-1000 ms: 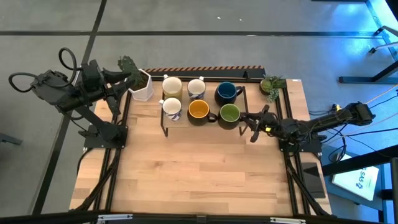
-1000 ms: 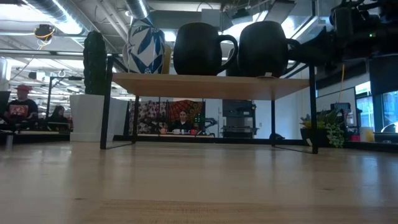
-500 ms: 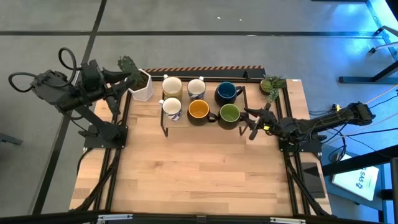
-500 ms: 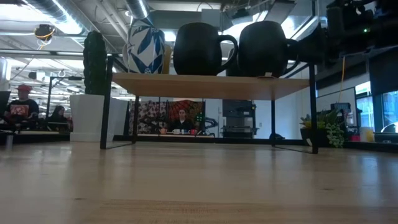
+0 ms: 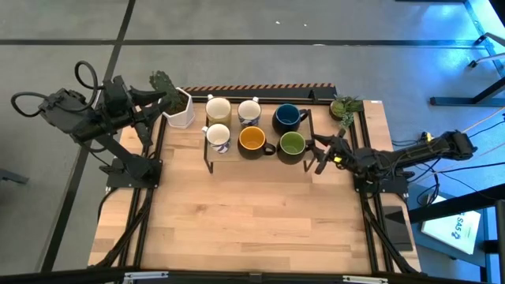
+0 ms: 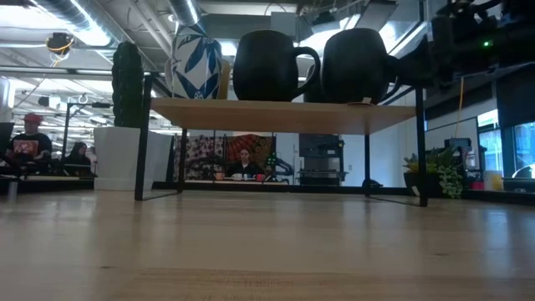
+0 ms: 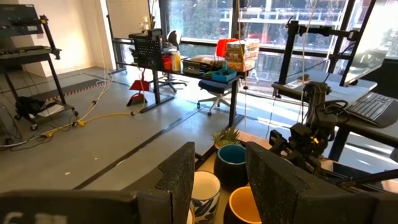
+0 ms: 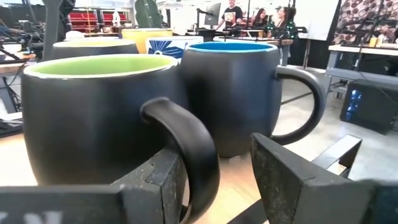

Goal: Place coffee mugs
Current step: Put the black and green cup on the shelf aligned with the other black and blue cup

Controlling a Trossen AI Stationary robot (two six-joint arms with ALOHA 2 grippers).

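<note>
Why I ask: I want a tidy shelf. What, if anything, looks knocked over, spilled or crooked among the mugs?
Nothing stands out. All six mugs sit upright on the raised shelf, none tipped or spilled. The right gripper, fingers open, sits beside the green-lined mug.

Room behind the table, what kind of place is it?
Probably an open office or robot lab. People sit at desks beyond the table, office chairs and a cluttered workbench stand by big windows.

I see six mugs [image 5: 251,126] upright on the raised shelf: three pale ones on the left, dark ones with orange [image 5: 252,140], green [image 5: 291,144], blue [image 5: 287,118] insides on the right.
</note>
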